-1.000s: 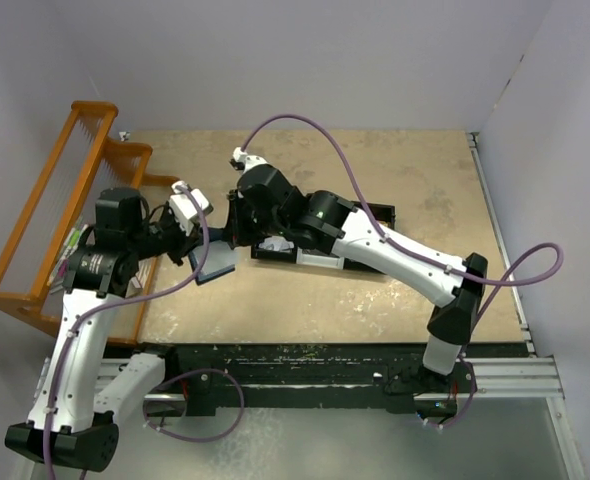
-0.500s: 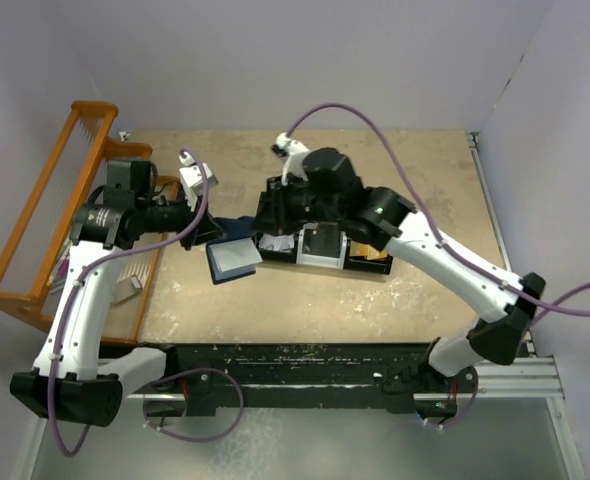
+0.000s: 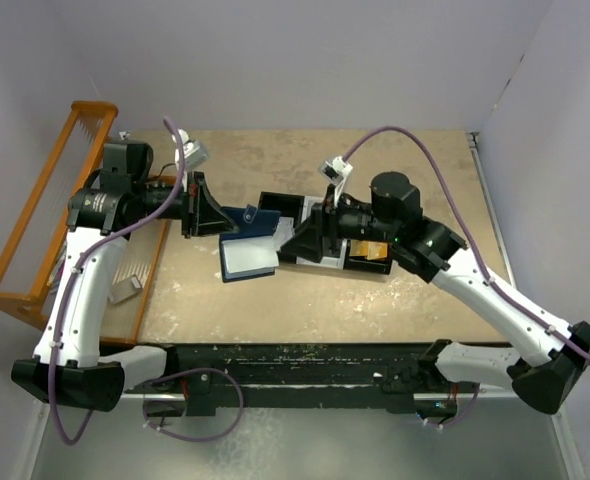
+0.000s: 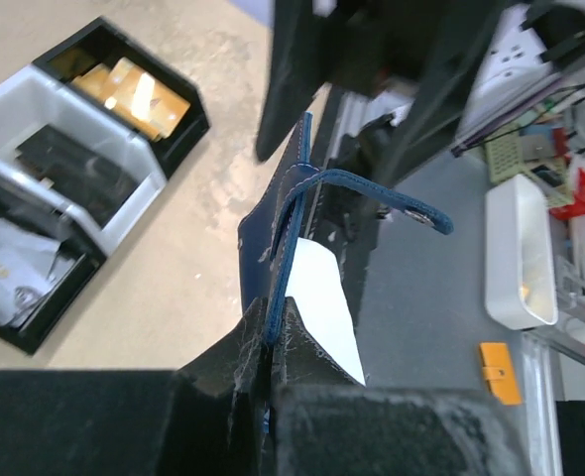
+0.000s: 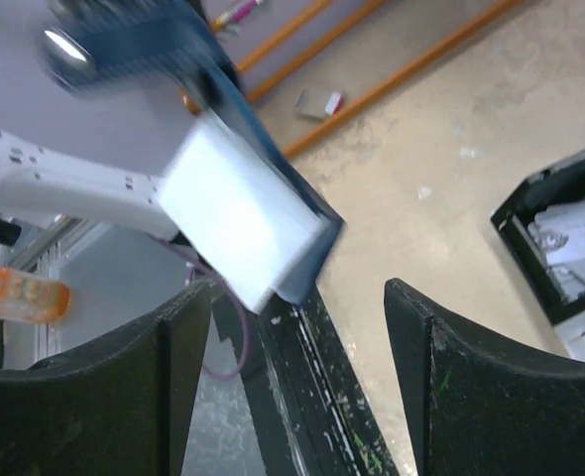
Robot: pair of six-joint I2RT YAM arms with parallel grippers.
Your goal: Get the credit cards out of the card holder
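Clamping card holder (image 4: 273, 223) in left pincer (image 4: 269, 357) | right pincer (image 5: 297, 293) apart, near it

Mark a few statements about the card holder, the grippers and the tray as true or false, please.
1. The left gripper is shut on the card holder. True.
2. The right gripper is clamped on the white card. False: its jaws stand open, the card ahead of them.
3. A gold card lies in an end compartment of the black tray. True.
4. The card holder lies flat on the table. False: the left gripper holds it up by one edge.
5. The orange rack stands on the table's right side. False: it is on the left.
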